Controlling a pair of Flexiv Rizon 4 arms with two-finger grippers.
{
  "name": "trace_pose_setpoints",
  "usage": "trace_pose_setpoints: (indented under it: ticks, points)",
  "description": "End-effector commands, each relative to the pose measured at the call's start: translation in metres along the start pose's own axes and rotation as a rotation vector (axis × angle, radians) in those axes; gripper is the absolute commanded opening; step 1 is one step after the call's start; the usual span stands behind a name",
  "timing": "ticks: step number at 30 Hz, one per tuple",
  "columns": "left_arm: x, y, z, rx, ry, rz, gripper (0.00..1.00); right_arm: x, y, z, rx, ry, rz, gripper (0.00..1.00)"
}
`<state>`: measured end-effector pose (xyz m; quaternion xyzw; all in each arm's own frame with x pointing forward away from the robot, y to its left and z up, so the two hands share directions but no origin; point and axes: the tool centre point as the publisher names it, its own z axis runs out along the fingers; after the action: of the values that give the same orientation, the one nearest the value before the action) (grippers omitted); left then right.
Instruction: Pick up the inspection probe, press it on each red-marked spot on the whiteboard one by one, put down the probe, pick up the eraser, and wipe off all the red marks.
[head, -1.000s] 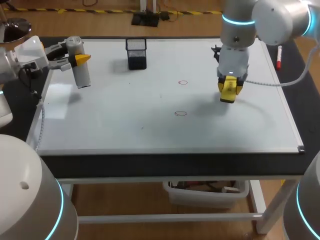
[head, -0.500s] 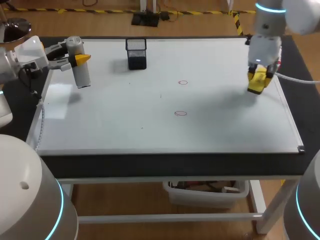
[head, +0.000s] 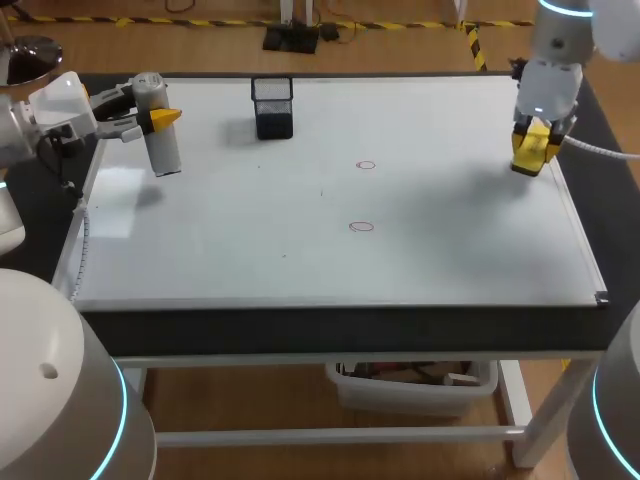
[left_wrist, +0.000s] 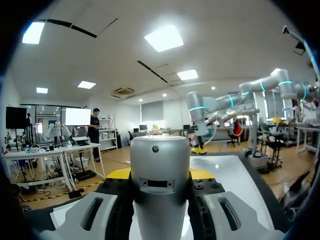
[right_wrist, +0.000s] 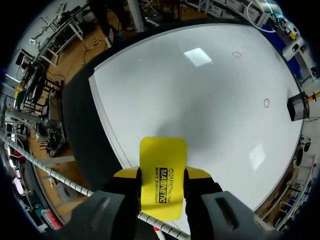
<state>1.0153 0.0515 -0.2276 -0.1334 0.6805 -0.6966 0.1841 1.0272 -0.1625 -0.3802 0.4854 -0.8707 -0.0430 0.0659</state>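
Right tool (head: 531, 150), gripping the flat yellow eraser (right_wrist: 162, 170), has swung away from both red circles (head: 362, 227), still unwiped; left tool (head: 155, 118) grips the silver cylindrical probe (left_wrist: 160, 180).

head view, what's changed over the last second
The right tool, shut on the eraser, swung from mid-board out to the whiteboard's far right edge. The left tool stayed put holding the probe. The far red mark and near red mark remain unwiped.

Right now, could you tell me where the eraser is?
In the head view, the eraser is held in the right gripper by the whiteboard's right edge.
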Motion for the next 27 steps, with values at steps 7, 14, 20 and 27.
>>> trace_pose_setpoints:
  ticks: [7,14,20,27]
  points:
    - [0.001,0.0,0.001,0.002,-0.004,0.003,0.0,-0.027,-0.027,0.0,-0.026,0.055,-0.048,0.0]
    - [0.001,0.0,0.001,0.002,-0.004,0.003,0.0,-0.026,-0.025,-0.002,-0.024,0.032,-0.059,0.0]
    - [0.001,0.0,0.001,0.002,-0.004,0.003,0.0,-0.026,-0.025,-0.002,-0.024,0.032,-0.059,0.0]
    - [0.023,-0.008,0.019,0.012,0.065,0.009,0.0,-0.026,-0.025,-0.002,-0.024,0.032,-0.059,0.0]
